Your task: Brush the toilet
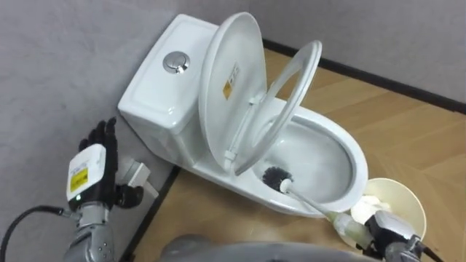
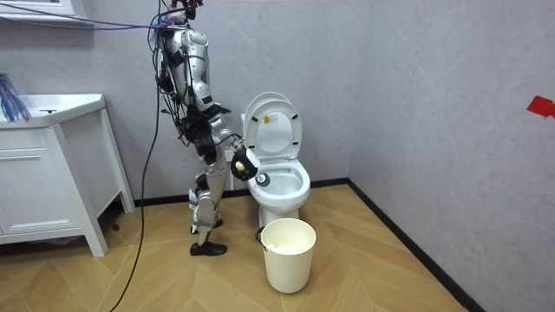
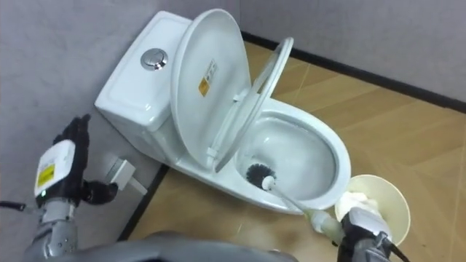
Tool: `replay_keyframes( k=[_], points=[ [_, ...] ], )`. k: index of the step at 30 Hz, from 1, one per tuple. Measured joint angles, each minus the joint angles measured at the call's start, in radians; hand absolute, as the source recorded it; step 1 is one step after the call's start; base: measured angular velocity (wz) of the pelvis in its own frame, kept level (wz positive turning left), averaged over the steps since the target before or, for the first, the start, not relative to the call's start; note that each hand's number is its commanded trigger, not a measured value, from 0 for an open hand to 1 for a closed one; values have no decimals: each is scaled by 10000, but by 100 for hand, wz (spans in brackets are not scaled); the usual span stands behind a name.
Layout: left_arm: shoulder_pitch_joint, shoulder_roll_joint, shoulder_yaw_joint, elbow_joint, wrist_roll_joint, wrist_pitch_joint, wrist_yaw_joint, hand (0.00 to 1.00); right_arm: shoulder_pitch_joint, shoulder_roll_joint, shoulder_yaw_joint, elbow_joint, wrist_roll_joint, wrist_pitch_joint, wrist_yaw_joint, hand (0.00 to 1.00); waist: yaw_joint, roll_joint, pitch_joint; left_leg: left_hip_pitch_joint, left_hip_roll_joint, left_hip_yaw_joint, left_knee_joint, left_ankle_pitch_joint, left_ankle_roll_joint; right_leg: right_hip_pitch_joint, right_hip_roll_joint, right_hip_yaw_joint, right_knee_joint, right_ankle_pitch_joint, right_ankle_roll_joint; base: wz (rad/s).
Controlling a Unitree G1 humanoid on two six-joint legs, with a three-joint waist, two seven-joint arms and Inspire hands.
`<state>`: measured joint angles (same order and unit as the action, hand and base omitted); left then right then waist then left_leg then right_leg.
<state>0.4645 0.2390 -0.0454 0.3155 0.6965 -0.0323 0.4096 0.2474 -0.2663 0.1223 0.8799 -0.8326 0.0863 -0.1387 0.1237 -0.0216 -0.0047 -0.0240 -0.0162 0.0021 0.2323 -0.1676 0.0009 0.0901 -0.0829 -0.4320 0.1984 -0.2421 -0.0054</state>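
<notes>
brush head [image 1: 276,176] sits low in the toilet bowl [image 1: 329,161], middle of frame | my right hand [image 1: 393,231] is wrapped round its handle, lower right | left hand [image 1: 95,164] loose, lower left | I think a high swing could knock the raised seat [image 1: 304,73] down

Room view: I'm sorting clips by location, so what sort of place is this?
Probably a bathroom: a white toilet with its lid raised, a white vanity cabinet nearby, and a toilet brush in the bowl.
</notes>
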Motion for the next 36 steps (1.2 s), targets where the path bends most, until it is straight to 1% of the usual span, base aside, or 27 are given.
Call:
replay_keyframes(
  k=[2,3,4,5,6,7,8,9,10,12,14,15,17,18,19,20,23,24,26,27,29,30,31,32,34,35,36],
  points=[
    [230,-15,92,398,-226,119,-89,0,-13,145,-77,62,496,-64,-4,100,60,-117,-17,25,-2,-32,-45,0,-1,13,39,-14,-116,8,-2,5],
    [243,-34,127,584,-316,127,-94,0,-15,147,-80,118,662,-89,-4,100,100,-137,-20,57,-5,-31,-77,0,-1,45,38,-26,-126,8,-2,9],
    [339,-127,291,1027,-408,192,-117,0,4,151,-110,190,1072,-102,-11,100,128,-165,0,209,-26,-40,-172,0,-1,220,52,-30,-160,13,8,12],
    [320,-267,536,1500,-638,280,-173,0,17,164,-225,327,1526,-109,-17,100,140,-193,4,415,-54,-67,-294,0,-1,428,75,76,-289,10,17,12],
    [346,-342,691,1669,-813,327,-258,0,3,181,-351,411,1739,-123,-19,100,153,-170,20,525,-62,-69,-333,-1,-2,518,96,168,-321,9,19,4],
    [388,-451,932,2121,-1172,342,-290,0,-20,192,-615,498,2216,-162,-38,100,205,-202,16,635,-83,-63,-370,-2,-2,593,83,244,-317,-14,37,0],
    [368,-478,1096,2765,-1527,331,-292,0,-145,194,-948,646,2802,-205,-90,100,179,-190,24,679,-93,-61,-403,-2,-2,610,76,315,-329,-48,40,-4],
    [374,-478,1141,3079,-1766,335,-309,0,-201,204,-1125,698,3088,-230,-155,100,133,-187,25,704,-97,-61,-424,-3,-2,621,77,346,-356,-56,42,0],
    [398,-494,1258,3597,-2249,367,-417,0,-250,233,-1456,755,3702,-311,-374,100,50,-196,21,733,-105,-61,-437,-3,-1,689,91,347,-437,-55,46,0],
    [402,-559,1535,4144,-2644,393,-647,0,-304,300,-1892,873,4579,-431,-741,100,16,-220,35,761,-108,-61,-452,-3,-1,708,94,389,-455,-55,46,0],
    [394,-677,1913,4851,-2750,407,-899,0,-321,304,-2307,875,5395,-570,-1095,100,-77,-260,47,836,-100,40,-530,-3,-1,702,117,610,-469,-54,43,-9],
    [409,-733,2078,5061,-2751,400,-976,0,-313,301,-2441,875,5536,-626,-1168,100,-51,-253,47,909,-82,127,-596,-3,-1,705,133,734,-469,-53,41,-29],
    [150,-902,2774,5890,-3038,417,-1258,0,-329,355,-2862,873,6036,-817,-1561,100,-90,-223,64,1133,-25,478,-733,-3,-1,721,158,1110,-465,-42,23,-43],
    [28,-919,2927,6140,-3158,442,-1332,0,-324,384,-2975,873,6156,-863,-1661,100,-101,-226,66,1163,4,543,-733,-4,-1,719,162,1196,-465,-40,21,-37],
    [-235,-923,3145,6562,-3413,593,-1468,0,-326,404,-3042,874,6427,-886,-1878,100,-191,-221,74,1199,27,586,-732,-12,-1,715,168,1318,-465,-34,16,-26],
    [-481,-920,3201,6834,-3735,703,-1585,0,-319,404,-3045,874,6641,-888,-2085,100,-320,-210,78,1207,25,683,-733,-27,1,693,175,1380,-464,-25,19,-20],
    [-786,-921,3202,6957,-3909,772,-1777,0,-188,445,-3036,874,7072,-925,-2314,100,-412,-174,90,1269,40,860,-733,-70,4,651,221,1656,-463,-7,10,-27],
    [-929,-934,3198,6928,-3918,769,-1796,0,-122,480,-3038,875,7222,-926,-2387,100,-478,-152,92,1315,70,1012,-733,-114,3,627,250,1810,-456,-4,6,-33],
    [-1192,-951,3196,6934,-3901,774,-1873,0,20,598,-3137,878,7518,-946,-2651,100,-705,-95,77,1409,134,1286,-732,-214,-9,619,302,2040,-451,10,-3,-35],
    [-1268,-955,3180,6942,-3901,798,-1879,0,38,648,-3161,887,7611,-949,-2753,100,-737,-90,74,1420,139,1323,-729,-221,-12,606,315,2129,-459,27,-4,-31],
    [-1512,-967,3141,6955,-3888,912,-2017,0,5,835,-3340,1040,7993,-965,-2880,100,-1046,-70,57,1442,139,1392,-726,-223,-14,566,390,2377,-452,71,-9,-28],
    [-1555,-978,3136,6958,-3886,924,-2057,0,1,861,-3393,1103,8057,-966,-2874,100,-1123,-64,54,1463,140,1439,-727,-223,-14,567,390,2425,-454,96,-13,-32],
    [-1619,-1021,3135,6958,-3880,943,-2071,0,0,890,-3415,1246,8206,-964,-2873,100,-1206,-59,44,1525,151,1597,-741,-223,-14,560,399,2590,-453,112,-16,-41],
    [-1639,-1048,3135,6967,-3882,978,-2071,0,70,963,-3427,1318,8335,-946,-2876,100,-1257,-46,31,1596,159,1620,-746,-225,-14,571,410,2767,-436,119,-22,-44],
    [-1636,-1054,3127,7016,-3884,1027,-2071,0,194,1134,-3424,1338,8367,-892,-2887,100,-1341,-50,30,1710,185,1628,-749,-236,-29,585,446,2988,-427,132,-44,-43],
    [-1634,-1059,3120,7063,-3893,1125,-2083,0,198,1230,-3419,1370,8365,-820,-2885,82,-1459,-37,31,1724,209,1626,-749,-260,-41,594,483,3130,-433,139,-56,-37],
    [-1636,-1074,3119,7062,-3892,1157,-2103,0,200,1259,-3421,1385,8366,-799,-2886,5,-1495,-33,28,1741,218,1627,-748,-272,-40,589,503,3203,-434,140,-58,-27]
  ],
)
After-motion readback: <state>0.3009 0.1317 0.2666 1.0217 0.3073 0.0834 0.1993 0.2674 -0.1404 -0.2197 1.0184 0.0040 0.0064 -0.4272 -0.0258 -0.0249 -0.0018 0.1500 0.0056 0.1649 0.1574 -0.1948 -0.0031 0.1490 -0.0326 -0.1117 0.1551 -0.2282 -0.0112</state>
